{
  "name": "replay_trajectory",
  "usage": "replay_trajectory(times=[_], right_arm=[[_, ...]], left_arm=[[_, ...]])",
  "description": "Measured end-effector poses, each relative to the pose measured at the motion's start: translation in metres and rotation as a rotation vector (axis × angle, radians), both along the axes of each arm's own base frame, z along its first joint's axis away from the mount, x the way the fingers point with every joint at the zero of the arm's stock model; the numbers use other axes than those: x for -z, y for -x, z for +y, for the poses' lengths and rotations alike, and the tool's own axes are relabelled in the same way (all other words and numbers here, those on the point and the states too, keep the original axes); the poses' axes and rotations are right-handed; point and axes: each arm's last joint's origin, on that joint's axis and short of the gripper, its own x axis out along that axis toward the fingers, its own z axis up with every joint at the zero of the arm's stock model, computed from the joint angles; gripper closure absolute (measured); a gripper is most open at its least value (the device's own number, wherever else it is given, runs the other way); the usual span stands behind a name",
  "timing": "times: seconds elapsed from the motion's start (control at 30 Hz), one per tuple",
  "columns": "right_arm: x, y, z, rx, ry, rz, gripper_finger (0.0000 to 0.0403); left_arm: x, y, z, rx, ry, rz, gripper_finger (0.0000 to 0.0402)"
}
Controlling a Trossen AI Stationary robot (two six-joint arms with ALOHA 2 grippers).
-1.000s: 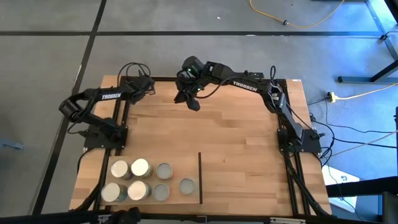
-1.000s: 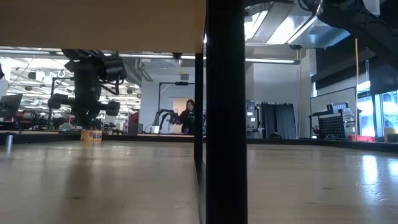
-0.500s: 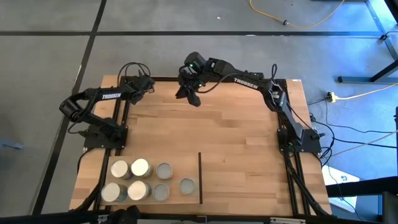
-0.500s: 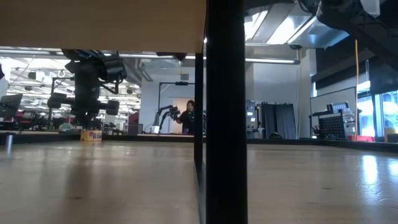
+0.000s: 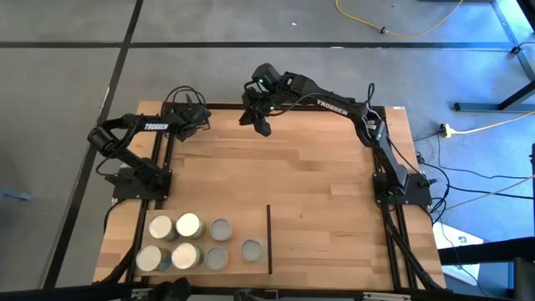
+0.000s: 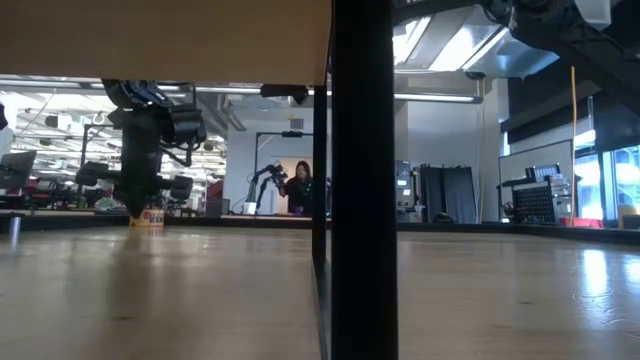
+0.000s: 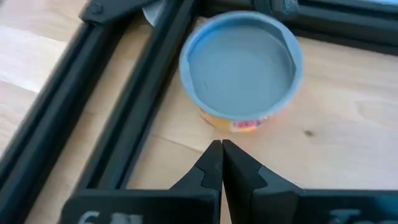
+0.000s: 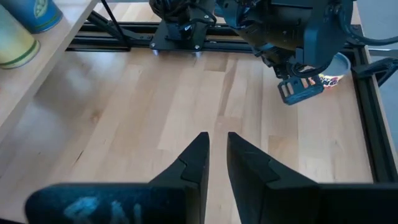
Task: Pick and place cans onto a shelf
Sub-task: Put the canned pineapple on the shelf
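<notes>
Left hand [image 7: 221,163] clenched, empty, tips just short of a can [image 7: 241,71] with a grey top, wedged beside the black frame [image 7: 124,112] at upper left of the high view. Risk: closed fingers will only shove the can against the rail or tip it; they must part first. Right hand [image 8: 215,163] slightly parted, holding nothing, hovering over bare worktop [image 5: 318,192] at upper centre; arms close, could clash. Other cans [image 5: 188,242] stand lower left, on the shelf [image 5: 255,230].
</notes>
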Motion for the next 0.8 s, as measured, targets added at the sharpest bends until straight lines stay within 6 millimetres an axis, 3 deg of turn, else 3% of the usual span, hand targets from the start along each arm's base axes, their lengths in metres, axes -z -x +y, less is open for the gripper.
replay_trajectory(times=[0.33, 0.57, 0.8], right_arm=[[-0.0002, 0.0001, -0.0001, -0.001, 0.002, -0.001, 0.0344], [-0.0005, 0.0001, -0.0009, 0.0, 0.005, -0.005, 0.0344], [-0.0013, 0.0031, -0.0099, 0.019, 0.01, -0.017, 0.0344]], left_arm=[[-0.0005, 0.0, 0.0001, -0.005, -0.007, 0.0, 0.0401], [-0.0046, -0.0011, 0.003, -0.058, -0.049, -0.103, 0.0402], [-0.0062, 0.0001, 0.0051, -0.108, -0.102, -0.099, 0.0402]])
